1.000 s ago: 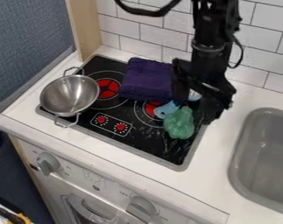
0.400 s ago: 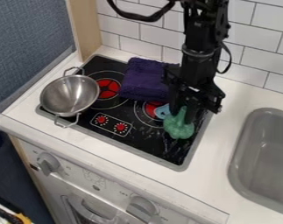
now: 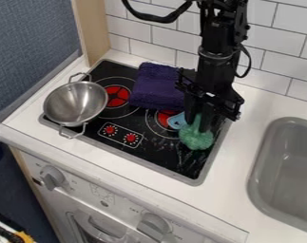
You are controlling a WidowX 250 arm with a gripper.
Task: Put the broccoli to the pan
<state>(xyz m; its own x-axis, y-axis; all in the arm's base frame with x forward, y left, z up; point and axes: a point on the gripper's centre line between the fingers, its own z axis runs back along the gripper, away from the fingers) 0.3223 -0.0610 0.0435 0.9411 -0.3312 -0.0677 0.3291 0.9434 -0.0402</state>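
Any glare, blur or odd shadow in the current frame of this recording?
Camera view: soft highlights on the metal pan and a pale sheen on the sink; whitish streaks on the black stovetop, though glare or marks, I can't tell which; the black gripper is dark enough to lose most inner detail.

The green broccoli point(image 3: 196, 139) is at the right side of the black stove point(image 3: 163, 154), bumpy head low and stalk upward, while the round, silvery metal pan point(image 3: 75, 105) with two loop handles sits upright, open side up, at the left
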